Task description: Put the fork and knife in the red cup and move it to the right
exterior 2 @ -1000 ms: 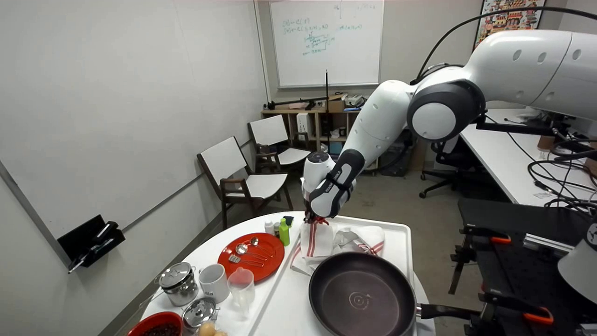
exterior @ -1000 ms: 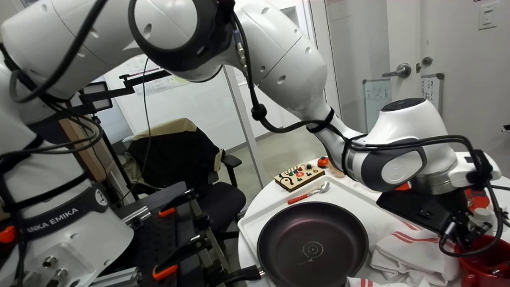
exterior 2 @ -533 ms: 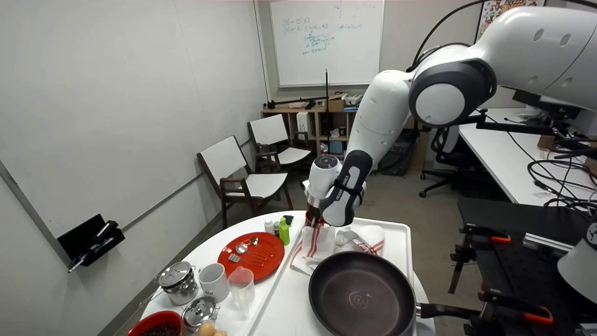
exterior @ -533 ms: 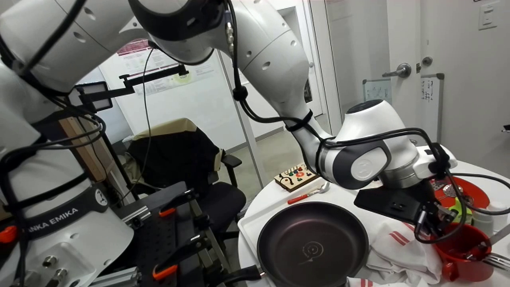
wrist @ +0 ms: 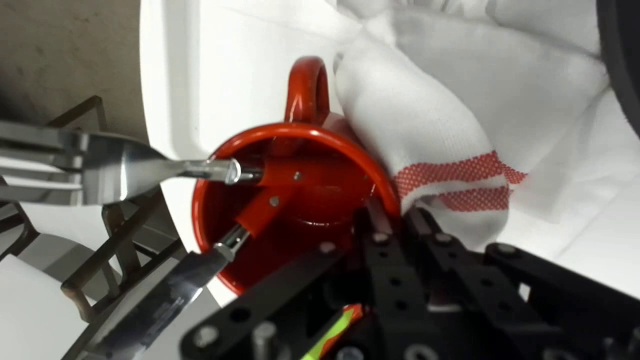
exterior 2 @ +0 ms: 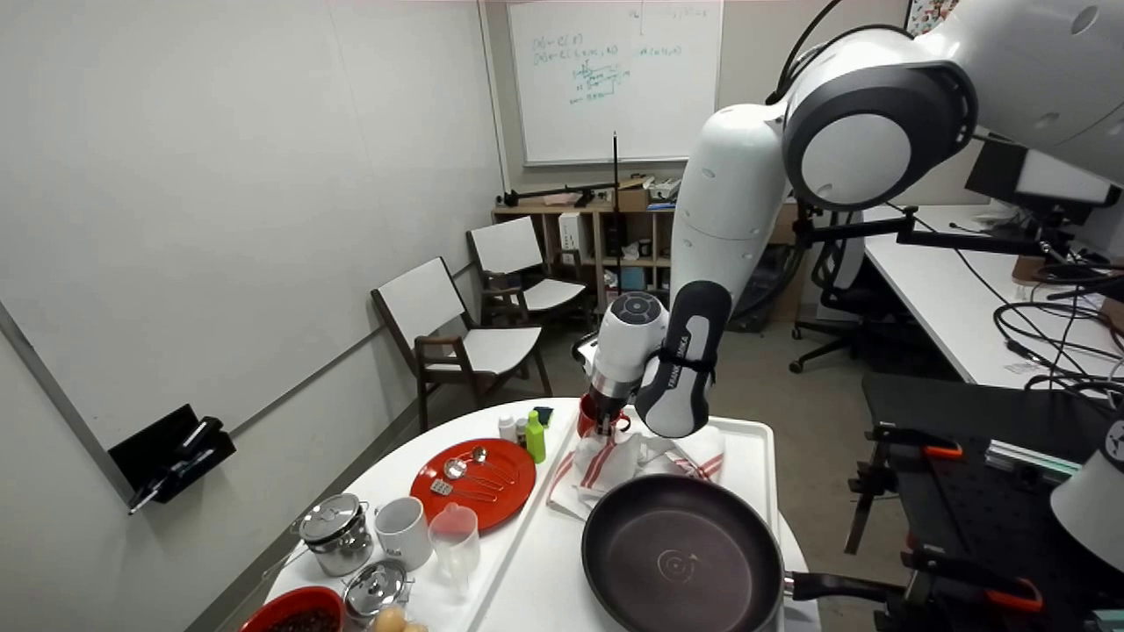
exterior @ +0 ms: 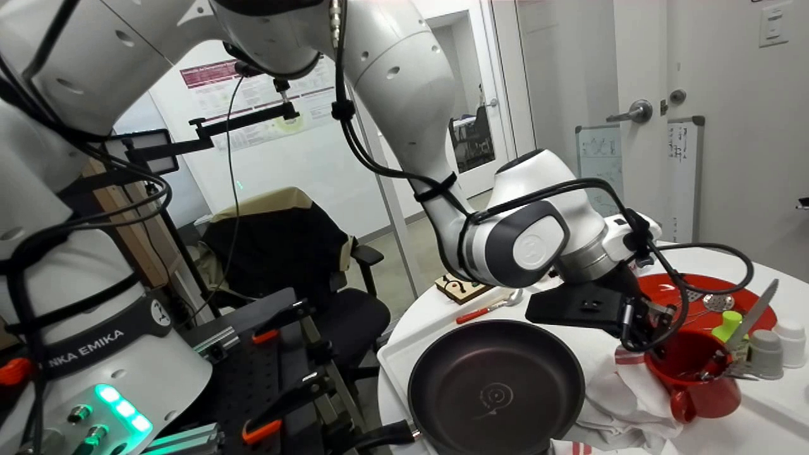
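Red cup (wrist: 326, 206) is just beside the white towel (wrist: 445, 110), fork (wrist: 135, 170) and knife (wrist: 185, 285) leaning out; base contact cannot be told. End effector (wrist: 396, 214) is clamped on the opposite rim. Glossy wall judged stiff, slippery, possibly breakable — that rim suits, gripped deep.

Bright even light, green-lit robot base (exterior: 123, 354), washed-out tray (wrist: 250, 80), glinting red cup (wrist: 300, 131), soft-focus pincer (wrist: 410, 230)

Wrist view: close behind my gripper (wrist: 397, 220), facing down into red cup (wrist: 300, 240).
In an exterior view: close, facing across my arm (exterior: 404, 82), gripper right of centre.
In an exterior view: farther, facing gripper beyond pan (exterior 2: 676, 535).
Shared in both exterior views: gripper, pan, red plate (exterior 2: 492, 516).
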Motion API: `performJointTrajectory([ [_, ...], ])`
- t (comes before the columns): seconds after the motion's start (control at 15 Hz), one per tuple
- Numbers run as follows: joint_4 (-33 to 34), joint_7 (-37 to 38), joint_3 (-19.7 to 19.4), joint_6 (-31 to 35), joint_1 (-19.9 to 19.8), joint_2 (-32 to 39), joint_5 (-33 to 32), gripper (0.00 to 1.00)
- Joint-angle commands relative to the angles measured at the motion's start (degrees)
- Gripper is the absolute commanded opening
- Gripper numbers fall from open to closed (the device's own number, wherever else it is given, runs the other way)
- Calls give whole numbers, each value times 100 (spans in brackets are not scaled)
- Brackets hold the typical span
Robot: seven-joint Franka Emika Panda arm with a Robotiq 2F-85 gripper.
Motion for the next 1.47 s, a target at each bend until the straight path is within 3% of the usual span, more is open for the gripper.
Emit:
performJointTrajectory([
  [0.0,-733,-101,-396,369,583,-360,-275,2],
  [0.73,-1370,-803,-1188,972,1945,-281,-438,2],
  [1.0,-1465,-1127,-1304,1122,2144,-287,-489,2],
  [1.4,-1455,-1699,-1123,965,2007,-473,-1087,2],
])
